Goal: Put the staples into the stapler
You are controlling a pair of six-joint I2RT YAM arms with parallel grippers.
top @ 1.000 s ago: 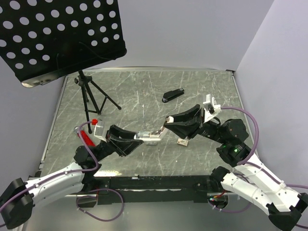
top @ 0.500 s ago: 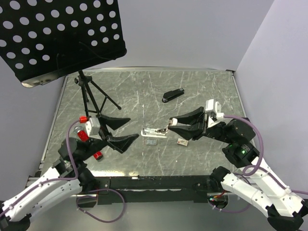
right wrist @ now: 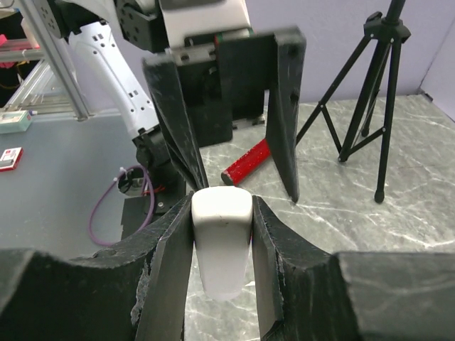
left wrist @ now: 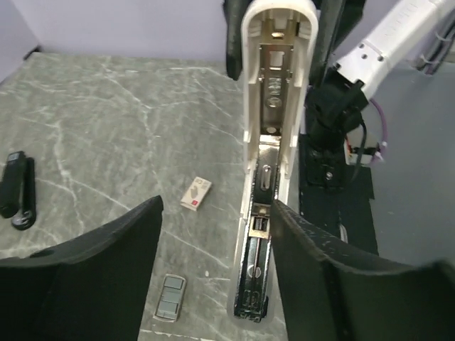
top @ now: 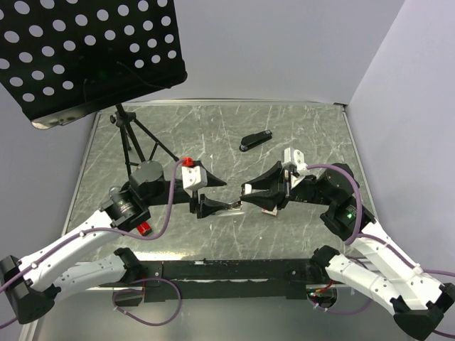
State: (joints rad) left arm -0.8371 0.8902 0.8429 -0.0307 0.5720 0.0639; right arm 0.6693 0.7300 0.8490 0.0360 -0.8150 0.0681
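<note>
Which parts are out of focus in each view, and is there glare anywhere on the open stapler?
Top external: soft, even light on the table, all sharp. Left wrist: the white stapler is sharp, its metal track shines mildly; the black fingers below are blurred. Right wrist: the stapler's pale end looks slightly soft; the tripod behind is sharp.

From my top view, a black perforated panel (top: 85,50) fills the upper left, with a black tripod (top: 131,145) below it standing on the grey marbled table (top: 213,128). A black stapler (top: 256,141) lies closed at upper centre. I see a small red object (top: 144,228) at lower left.
</note>
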